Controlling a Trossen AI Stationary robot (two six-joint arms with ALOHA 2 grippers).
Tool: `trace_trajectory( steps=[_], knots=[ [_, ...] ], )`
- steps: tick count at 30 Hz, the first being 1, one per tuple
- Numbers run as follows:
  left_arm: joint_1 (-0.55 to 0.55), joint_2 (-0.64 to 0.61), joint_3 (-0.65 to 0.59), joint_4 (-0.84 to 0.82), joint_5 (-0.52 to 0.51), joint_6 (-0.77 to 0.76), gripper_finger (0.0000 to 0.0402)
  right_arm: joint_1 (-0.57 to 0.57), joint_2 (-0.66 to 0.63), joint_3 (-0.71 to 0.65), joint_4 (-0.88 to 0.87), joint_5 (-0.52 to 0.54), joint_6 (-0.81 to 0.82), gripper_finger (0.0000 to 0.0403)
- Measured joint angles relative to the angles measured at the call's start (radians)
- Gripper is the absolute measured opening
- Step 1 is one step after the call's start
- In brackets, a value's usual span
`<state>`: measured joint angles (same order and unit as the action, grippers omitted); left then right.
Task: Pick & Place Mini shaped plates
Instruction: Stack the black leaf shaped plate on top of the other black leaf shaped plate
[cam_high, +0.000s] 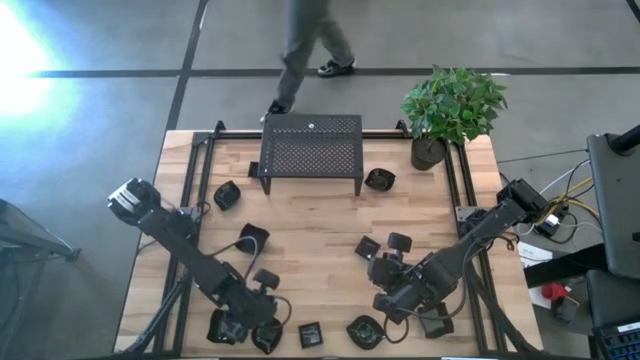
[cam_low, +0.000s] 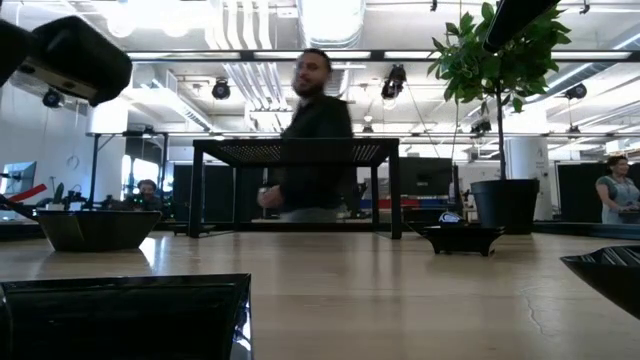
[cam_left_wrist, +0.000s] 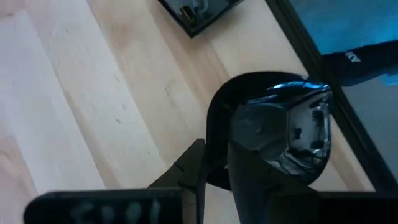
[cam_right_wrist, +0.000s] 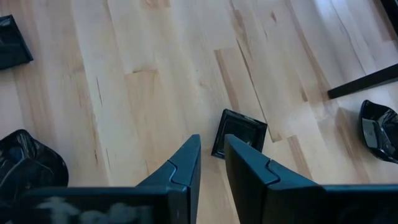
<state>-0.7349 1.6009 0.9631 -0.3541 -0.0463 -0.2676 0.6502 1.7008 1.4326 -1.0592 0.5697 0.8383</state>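
Note:
Several tiny glossy black mini plates lie scattered on the wooden table. My left gripper is near the table's near edge, part open above a rounded mini plate. My right gripper hovers right of centre, above the wood. Its fingers stand a narrow gap apart with nothing between them. A small square plate lies flat on the wood just ahead of its tips. Other plates show in the low view. My left gripper holds nothing yet; the rounded plate lies below its two fingers. Both fingers are still above the plate. Whether the plate is clear of the wood, I cannot tell.
The black perforated stand is at the far middle, with the potted plant at the far right corner. A black frame rail runs close to the left gripper. A person walks beyond the far edge. Bare wood lies mid-table.

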Motion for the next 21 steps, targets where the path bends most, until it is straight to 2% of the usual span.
trace_trajectory(
  steps=[21],
  knots=[
    [0.010, 0.093, -0.002, 0.067, 0.008, 0.058, 0.0060, 0.000, 0.000, 0.000, 0.002, 0.002, 0.000, 0.0068]
  ],
)
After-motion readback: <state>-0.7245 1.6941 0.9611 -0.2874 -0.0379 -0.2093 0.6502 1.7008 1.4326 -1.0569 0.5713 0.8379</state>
